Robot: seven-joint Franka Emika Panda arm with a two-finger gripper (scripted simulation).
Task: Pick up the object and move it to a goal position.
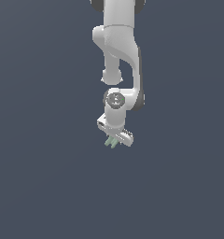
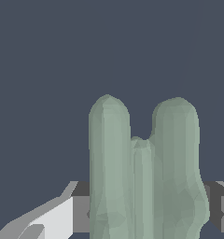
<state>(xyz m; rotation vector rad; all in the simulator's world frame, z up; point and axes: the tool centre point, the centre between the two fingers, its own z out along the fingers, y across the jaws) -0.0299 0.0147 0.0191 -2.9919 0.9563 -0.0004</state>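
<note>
My pincer [image 1: 115, 140] was closed on the object [image 1: 111, 141], the pale green two-barred piece, whose ends projected below the fingers. In the wrist view the object [image 2: 144, 172] filled the space between my fingers [image 2: 55, 217], its bars standing well past them. The arm [image 1: 119, 51] hung from the far top of the exterior view against a plain dark background; no goal marker was visible. Risk noted: the hold appeared to sit on one end of the piece only, so a quick swing could twist or drop it.
</note>
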